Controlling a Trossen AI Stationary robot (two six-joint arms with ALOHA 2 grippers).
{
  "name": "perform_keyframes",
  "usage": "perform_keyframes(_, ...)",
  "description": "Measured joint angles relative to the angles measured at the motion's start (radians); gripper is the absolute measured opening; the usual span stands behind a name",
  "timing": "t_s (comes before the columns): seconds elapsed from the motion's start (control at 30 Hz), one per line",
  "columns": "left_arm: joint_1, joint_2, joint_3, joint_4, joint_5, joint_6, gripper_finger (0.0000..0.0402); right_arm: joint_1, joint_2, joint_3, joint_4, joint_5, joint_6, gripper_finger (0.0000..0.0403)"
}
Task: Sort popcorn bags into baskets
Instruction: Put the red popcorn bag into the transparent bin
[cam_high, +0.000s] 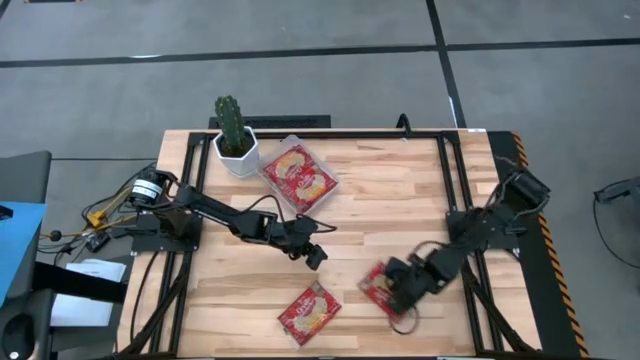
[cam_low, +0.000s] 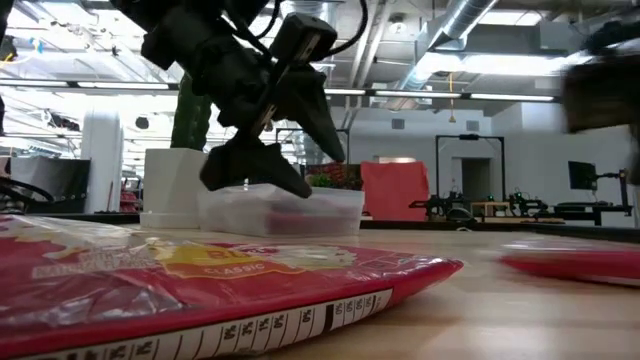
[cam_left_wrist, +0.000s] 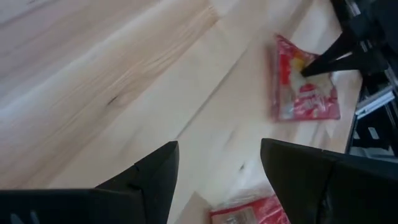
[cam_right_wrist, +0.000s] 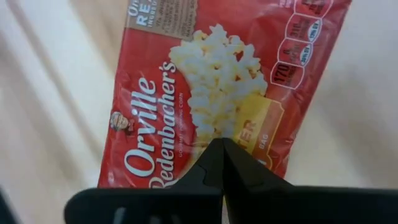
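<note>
Clear basket (cam_high: 298, 178) holding red popcorn bags, one bag (cam_high: 309, 311) (cam_high: 378, 285) flat on table, another held by right gripper

A grey floor (cam_high: 320, 70) crossed by dark lines surrounds the wooden table (cam_high: 400, 190). Beyond the table's far edge stand white walls (cam_low: 520, 125), exposed ceiling ducts (cam_low: 455, 20) and strip lights (cam_low: 505, 97).

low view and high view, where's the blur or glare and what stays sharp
Low view: the near popcorn bag fills the foreground with sheen on its wrapper; the right edge smears, including a red bag. High view: the right gripper and the bag under it are motion-blurred, while the cactus pot and the clear basket stay crisp.
</note>
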Motion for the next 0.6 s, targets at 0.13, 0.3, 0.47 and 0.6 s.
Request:
perform_keyframes(0.13,0.000,0.000,-0.015,-0.003,-0.008,-0.018,0.0215,-0.161,0.038,0.012,0.135,0.040,-0.210,0.0013)
perform_keyframes(0.3,0.000,0.000,-0.047,-0.009,-0.041,-0.083,0.0215,-0.324,0.073,0.058,0.274,0.043,-0.413,0.0019)
perform_keyframes(0.47,-0.031,0.000,-0.081,-0.008,-0.102,-0.229,0.0215,-0.392,0.037,0.123,0.245,0.052,-0.519,0.0012)
perform_keyframes(0.6,-0.063,0.000,-0.123,-0.003,-0.172,-0.318,0.0215,-0.378,-0.011,0.139,0.178,0.059,-0.522,0.0009)
